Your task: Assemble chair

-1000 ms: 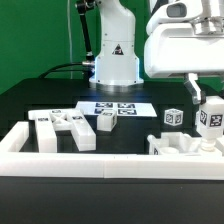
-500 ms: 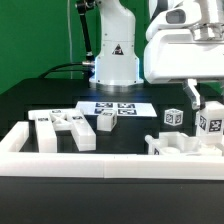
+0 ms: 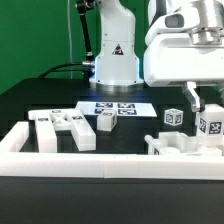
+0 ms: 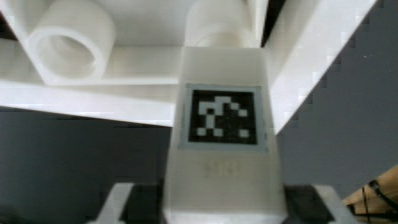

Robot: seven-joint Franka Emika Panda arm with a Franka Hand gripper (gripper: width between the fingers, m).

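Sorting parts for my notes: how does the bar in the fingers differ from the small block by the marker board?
The bar is clamped upright in the fingers at the exterior view's right; the small block lies loose beside the marker board. The bar looks longer than the block. Both are white and tagged.

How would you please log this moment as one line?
gripper: shut on tagged white bar | bar: upright over grouped chair parts, exterior view's right | loose parts: lying at exterior view's left

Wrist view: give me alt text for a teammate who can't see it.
The hand is shut on a white chair part bearing a black-and-white tag, in front of a larger white piece with a round hole. Dark table shows around them.
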